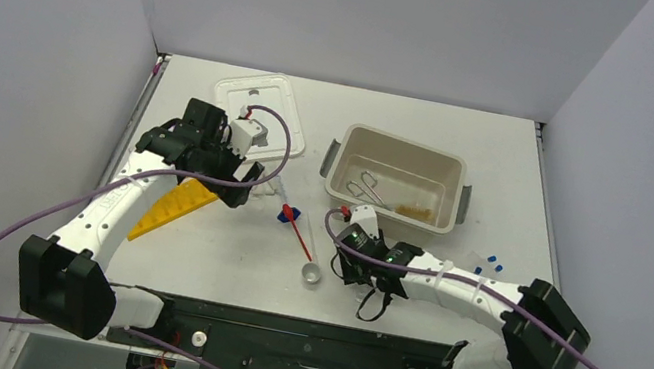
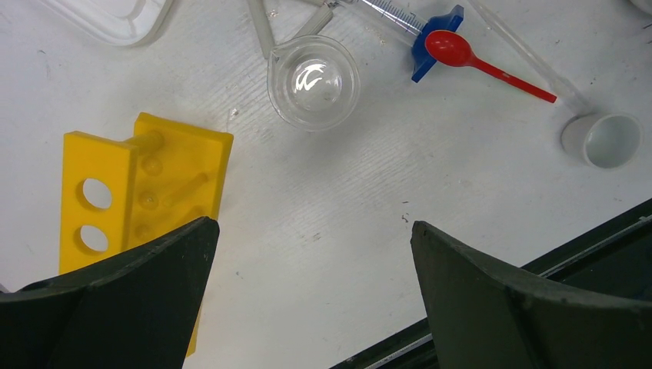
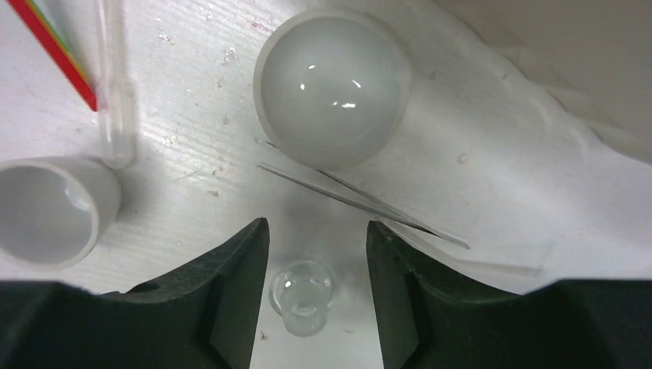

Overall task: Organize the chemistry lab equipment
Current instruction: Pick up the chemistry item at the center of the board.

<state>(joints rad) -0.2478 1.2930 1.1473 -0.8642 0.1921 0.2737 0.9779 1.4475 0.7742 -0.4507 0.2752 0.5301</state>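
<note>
My left gripper (image 1: pixel 238 179) (image 2: pixel 315 231) is open and empty above bare table, beside the yellow holed rack (image 2: pixel 142 184) (image 1: pixel 171 208). Ahead of it lie a clear glass beaker (image 2: pixel 314 81), a syringe with a blue flange (image 2: pixel 430 31), a red spatula (image 2: pixel 484 61) (image 1: pixel 300 231) and a small white cup (image 2: pixel 607 140) (image 1: pixel 312 275). My right gripper (image 1: pixel 345 261) (image 3: pixel 317 227) is open, its fingers on either side of a small clear vial (image 3: pixel 302 306) on the table, with gaps on both sides. Metal tweezers (image 3: pixel 361 204) and a round white dish (image 3: pixel 332 88) lie just beyond.
The beige tub (image 1: pixel 453 181) stands at the back right with metal tongs (image 1: pixel 365 189) inside. Its wall shows in the right wrist view (image 3: pixel 577 46). The white lid (image 1: pixel 260 107) lies behind the left gripper. Blue caps (image 1: pixel 490 261) lie behind the right arm. A clear pipette (image 3: pixel 115 92) lies by the white cup (image 3: pixel 54 211).
</note>
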